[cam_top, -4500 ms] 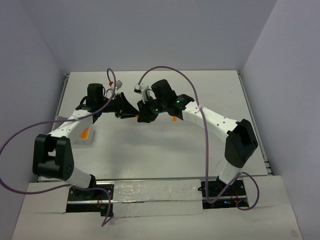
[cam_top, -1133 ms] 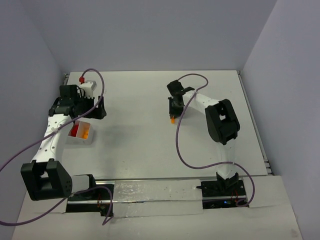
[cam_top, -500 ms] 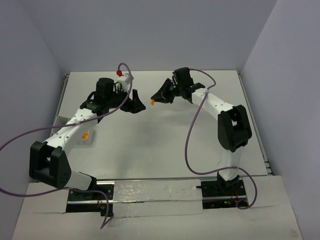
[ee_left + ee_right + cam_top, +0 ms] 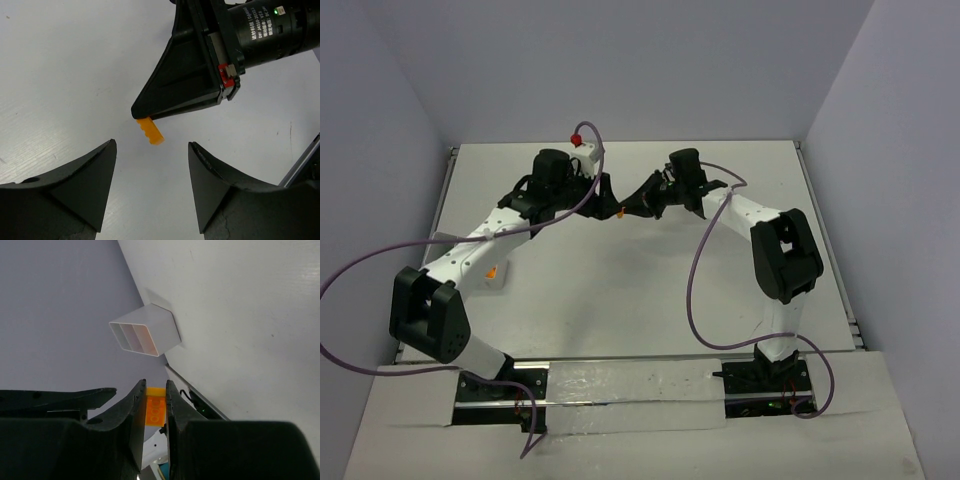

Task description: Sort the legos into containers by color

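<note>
1. Tray (image 4: 478, 278): white, low-walled, at the left of the worktop (image 4: 620, 290) and partly hidden under the left arm. An orange bit (image 4: 492, 270) shows in it. The right wrist view shows three side-by-side compartments.
2. Left end effector (image 4: 151, 156): jaws set apart with nothing between them. It is aimed at the orange lego (image 4: 150, 131) and is just short of it, not touching.
3. The orange lego is mid-worktop toward the back, in the gap between the two arms, and looks held clear of the surface. It is a small bright orange block with a ridged or studded face, far smaller than either end effector.
4. Handling, my judgement:
   - It is very light and made of rigid, hard plastic, so it won't deform.
   - It is slick, so it could pop out or twist if pinched off-centre.
   - It is not fragile.
5. Where to grip, my judgement: on the free end poking out past the right tips, across its flat side faces. There is little spare surface there, so the jaws must be well centred.
6. Right end effector (image 4: 155, 386): clamped on the orange lego, which is pinched at the very fingertips with part of the block exposed.
</note>
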You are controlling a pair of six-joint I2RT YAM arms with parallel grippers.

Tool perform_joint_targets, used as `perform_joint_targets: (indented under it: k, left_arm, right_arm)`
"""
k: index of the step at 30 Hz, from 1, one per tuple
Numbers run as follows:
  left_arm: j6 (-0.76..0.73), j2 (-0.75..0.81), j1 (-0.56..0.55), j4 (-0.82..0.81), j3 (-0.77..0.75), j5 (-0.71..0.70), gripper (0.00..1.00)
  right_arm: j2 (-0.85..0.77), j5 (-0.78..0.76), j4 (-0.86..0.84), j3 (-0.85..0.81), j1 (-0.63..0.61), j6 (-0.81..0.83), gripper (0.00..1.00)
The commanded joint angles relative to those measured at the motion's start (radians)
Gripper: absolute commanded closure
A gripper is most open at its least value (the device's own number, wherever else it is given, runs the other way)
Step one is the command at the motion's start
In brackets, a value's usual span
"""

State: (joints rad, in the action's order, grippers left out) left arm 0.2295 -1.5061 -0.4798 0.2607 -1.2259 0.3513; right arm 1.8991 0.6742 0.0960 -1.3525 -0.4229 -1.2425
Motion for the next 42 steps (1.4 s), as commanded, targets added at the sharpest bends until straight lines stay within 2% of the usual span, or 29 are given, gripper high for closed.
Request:
perform_joint_targets:
  k: [1,11,20,23,33,35,36,38,39,40,42]
  left_arm:
    - [0.007,-0.036,-0.015,0.032,-0.08,-0.047,0.33]
    - [0.008,-0.066,-0.045,0.042,-0.084,-0.071,0.37]
    - [-0.004,-0.122,-0.057,0.085,-0.12,-0.099,0.42]
    - [-0.002,-0.123,-0.056,0.083,-0.122,-0.101,0.46]
    - [0.008,-0.128,-0.056,0.096,-0.142,-0.106,0.84]
    - [0.008,-0.127,-0.056,0.095,-0.137,-0.091,0.91]
    - [0.007,-0.122,-0.057,0.095,-0.133,-0.086,0.94]
    - [-0.004,-0.106,-0.056,0.097,-0.117,-0.072,1.0]
    - [-0.023,-0.087,-0.056,0.103,-0.109,-0.069,1.0]
    - [-0.045,-0.069,-0.056,0.112,-0.1,-0.064,1.0]
    - [-0.122,-0.029,-0.056,0.176,-0.093,-0.065,1.0]
  right_arm:
    - [-0.041,0.031,-0.085,0.02,-0.006,-0.06,1.0]
    - [-0.04,0.054,-0.169,0.067,-0.011,-0.151,1.0]
    - [-0.045,0.06,-0.169,0.056,-0.011,-0.147,1.0]
    - [-0.047,0.062,-0.17,0.06,-0.011,-0.146,1.0]
    - [-0.038,0.051,-0.146,0.044,-0.018,-0.114,0.99]
    - [-0.037,0.051,-0.149,0.046,-0.019,-0.112,0.88]
    - [-0.038,0.051,-0.149,0.045,-0.02,-0.108,0.78]
    - [-0.037,0.049,-0.147,0.041,-0.019,-0.093,0.51]
    - [-0.039,0.04,-0.131,0.035,-0.019,-0.077,0.32]
    - [-0.042,0.031,-0.116,0.026,-0.019,-0.06,0.18]
    - [-0.054,0.015,-0.071,0.01,-0.017,-0.001,0.04]
